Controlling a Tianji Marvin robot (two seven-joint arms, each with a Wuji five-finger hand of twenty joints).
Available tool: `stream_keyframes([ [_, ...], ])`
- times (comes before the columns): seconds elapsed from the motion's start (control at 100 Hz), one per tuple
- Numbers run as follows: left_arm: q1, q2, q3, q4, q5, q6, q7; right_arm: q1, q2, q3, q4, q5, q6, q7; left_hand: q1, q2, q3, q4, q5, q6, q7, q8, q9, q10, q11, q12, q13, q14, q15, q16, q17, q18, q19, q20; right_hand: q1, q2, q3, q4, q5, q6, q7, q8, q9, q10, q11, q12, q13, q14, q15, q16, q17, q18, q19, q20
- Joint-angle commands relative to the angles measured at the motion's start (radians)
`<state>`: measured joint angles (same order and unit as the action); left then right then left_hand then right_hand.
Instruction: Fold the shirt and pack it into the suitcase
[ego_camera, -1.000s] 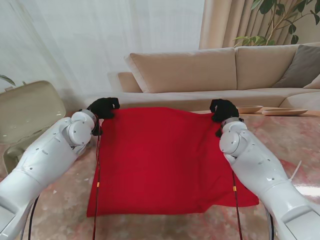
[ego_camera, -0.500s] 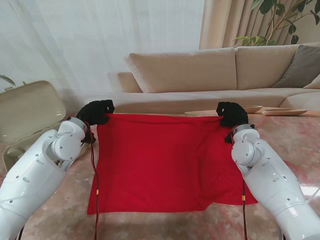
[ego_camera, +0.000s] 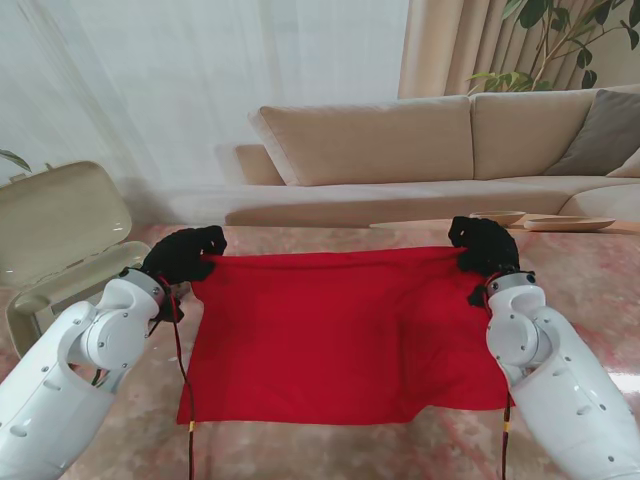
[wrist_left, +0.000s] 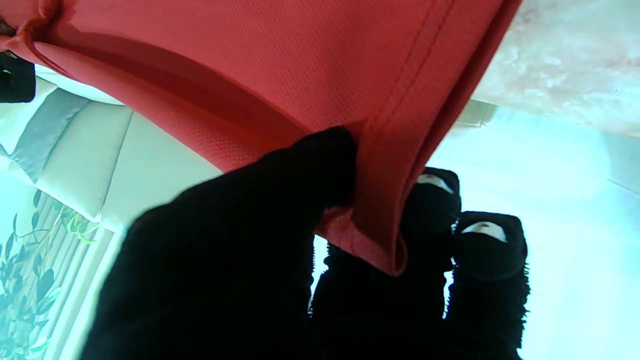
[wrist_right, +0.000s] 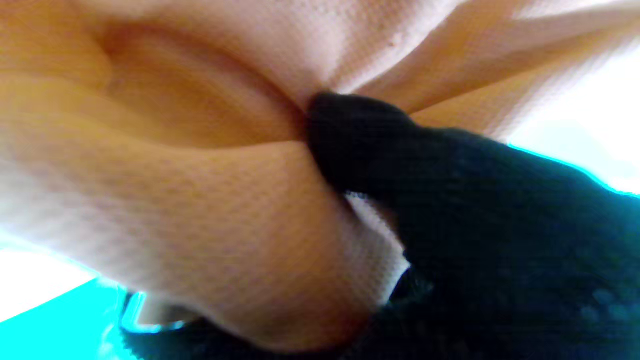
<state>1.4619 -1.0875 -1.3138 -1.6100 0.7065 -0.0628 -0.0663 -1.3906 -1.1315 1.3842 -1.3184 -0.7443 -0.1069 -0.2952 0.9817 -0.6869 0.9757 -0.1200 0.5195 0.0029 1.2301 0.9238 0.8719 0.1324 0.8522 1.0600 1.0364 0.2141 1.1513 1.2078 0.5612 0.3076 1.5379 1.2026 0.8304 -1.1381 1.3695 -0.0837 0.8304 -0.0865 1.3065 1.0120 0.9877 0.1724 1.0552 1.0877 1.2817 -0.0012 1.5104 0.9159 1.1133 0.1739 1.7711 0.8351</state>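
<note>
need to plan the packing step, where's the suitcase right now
In the stand's view the open suitcase sits at the table's far left edge, just beyond the left hand that grips the red shirt.

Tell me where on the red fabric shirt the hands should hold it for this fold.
At the far hem's two corners, as now: left hand and right hand pinch the red fabric shirt from its outer sides. That keeps the edge taut and straight.
</note>
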Motion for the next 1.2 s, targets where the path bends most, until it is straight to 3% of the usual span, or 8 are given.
stream_keyframes([
  [0.0, 0.039, 0.006, -0.007, -0.02, 0.003, -0.001, -0.006, -0.044, 0.007, 0.017, -0.019, -0.002, -0.007, 0.01, 0.064, 0.014, 0.012, 0.022, 0.009, -0.034, 0.02, 0.018, 0.03, -0.022, 0.031, 0.015, -0.013, 0.017, 0.014, 0.017, -0.006, 0.026, 0.02, 0.035, 0.099, -0.009, 0.118, 0.059, 0.007, -0.03, 0.022, 0.011, 0.054, 0.08, 0.086, 0.006, 0.036, -0.093, 0.031, 0.038, 0.018, -0.016, 0.103, 0.023],
  [0.75, 0.263, 0.015, -0.061, -0.138, 0.076, -0.01, -0.007, -0.312, 0.011, 0.138, -0.197, -0.059, -0.064, -0.003, 0.083, 0.033, -0.044, -0.001, 0.007, -0.063, 0.005, 0.023, 0.021, -0.035, 0.0, 0.019, -0.045, 0.027, -0.015, 0.02, -0.049, 0.02, -0.009, 0.037, 0.097, -0.049, 0.099, 0.035, 0.041, -0.039, -0.011, -0.02, 0.082, 0.07, 0.062, -0.062, 0.035, -0.052, 0.015, 0.031, 0.006, 0.011, 0.086, 0.037],
  [0.78, 0.269, 0.015, -0.062, -0.141, 0.079, -0.011, -0.009, -0.32, 0.012, 0.141, -0.203, -0.059, -0.065, 0.003, 0.082, 0.035, -0.047, -0.002, 0.006, -0.064, 0.004, 0.024, 0.018, -0.038, -0.001, 0.02, -0.048, 0.026, -0.016, 0.021, -0.052, 0.019, -0.011, 0.037, 0.096, -0.053, 0.098, 0.029, 0.04, -0.04, -0.011, -0.024, 0.082, 0.069, 0.071, -0.078, 0.036, -0.047, 0.012, 0.029, -0.086, -0.004, 0.289, 0.481],
  [0.83, 0.28, 0.016, -0.063, -0.145, 0.085, -0.012, -0.008, -0.332, 0.012, 0.144, -0.209, -0.059, -0.065, 0.008, 0.084, 0.036, -0.051, -0.002, 0.004, -0.068, 0.004, 0.027, 0.018, -0.041, -0.002, 0.021, -0.05, 0.026, -0.018, 0.021, -0.056, 0.018, -0.013, 0.037, 0.096, -0.055, 0.093, 0.026, 0.045, -0.04, -0.016, -0.031, 0.082, 0.069, 0.07, -0.087, 0.034, -0.04, 0.008, 0.026, -0.088, -0.001, 0.315, 0.714],
  [1.04, 0.338, 0.015, -0.07, -0.175, 0.097, 0.0, -0.001, -0.38, 0.014, 0.16, -0.228, -0.058, -0.063, 0.024, 0.086, 0.039, -0.061, -0.006, 0.001, -0.072, 0.001, 0.035, 0.017, -0.045, -0.006, 0.023, -0.054, 0.026, -0.021, 0.023, -0.061, 0.016, -0.015, 0.037, 0.097, -0.071, 0.099, 0.014, 0.054, -0.041, -0.018, -0.038, 0.085, 0.066, 0.075, -0.108, 0.033, -0.025, 0.001, 0.021, -0.199, 0.031, 0.188, 0.6],
  [1.07, 0.347, 0.015, -0.071, -0.18, 0.1, 0.002, 0.0, -0.386, 0.013, 0.163, -0.231, -0.058, -0.063, 0.023, 0.086, 0.039, -0.062, -0.006, 0.001, -0.072, 0.001, 0.035, 0.016, -0.045, -0.007, 0.023, -0.054, 0.026, -0.021, 0.023, -0.061, 0.016, -0.015, 0.037, 0.097, -0.072, 0.098, 0.013, 0.054, -0.04, -0.018, -0.038, 0.086, 0.067, 0.075, -0.11, 0.033, -0.023, 0.0, 0.021, -0.093, 0.007, 0.314, 0.726],
  [1.14, 0.369, 0.014, -0.074, -0.195, 0.106, 0.009, 0.004, -0.403, 0.014, 0.169, -0.239, -0.06, -0.065, 0.028, 0.087, 0.04, -0.064, -0.007, 0.0, -0.073, 0.0, 0.037, 0.016, -0.045, -0.008, 0.022, -0.055, 0.025, -0.022, 0.023, -0.063, 0.016, -0.017, 0.037, 0.094, -0.075, 0.099, 0.01, 0.054, -0.042, -0.019, -0.039, 0.087, 0.064, 0.075, -0.111, 0.033, -0.022, 0.0, 0.02, -0.169, 0.015, 0.218, 0.63],
  [1.19, 0.385, 0.013, -0.076, -0.206, 0.109, 0.015, 0.01, -0.415, 0.014, 0.174, -0.245, -0.062, -0.067, 0.03, 0.087, 0.04, -0.065, -0.008, 0.0, -0.073, -0.001, 0.038, 0.017, -0.046, -0.008, 0.022, -0.055, 0.023, -0.023, 0.023, -0.063, 0.016, -0.017, 0.037, 0.093, -0.077, 0.1, 0.007, 0.054, -0.044, -0.02, -0.038, 0.087, 0.064, 0.075, -0.113, 0.033, -0.02, -0.001, 0.019, -0.084, 0.002, 0.321, 0.733],
])
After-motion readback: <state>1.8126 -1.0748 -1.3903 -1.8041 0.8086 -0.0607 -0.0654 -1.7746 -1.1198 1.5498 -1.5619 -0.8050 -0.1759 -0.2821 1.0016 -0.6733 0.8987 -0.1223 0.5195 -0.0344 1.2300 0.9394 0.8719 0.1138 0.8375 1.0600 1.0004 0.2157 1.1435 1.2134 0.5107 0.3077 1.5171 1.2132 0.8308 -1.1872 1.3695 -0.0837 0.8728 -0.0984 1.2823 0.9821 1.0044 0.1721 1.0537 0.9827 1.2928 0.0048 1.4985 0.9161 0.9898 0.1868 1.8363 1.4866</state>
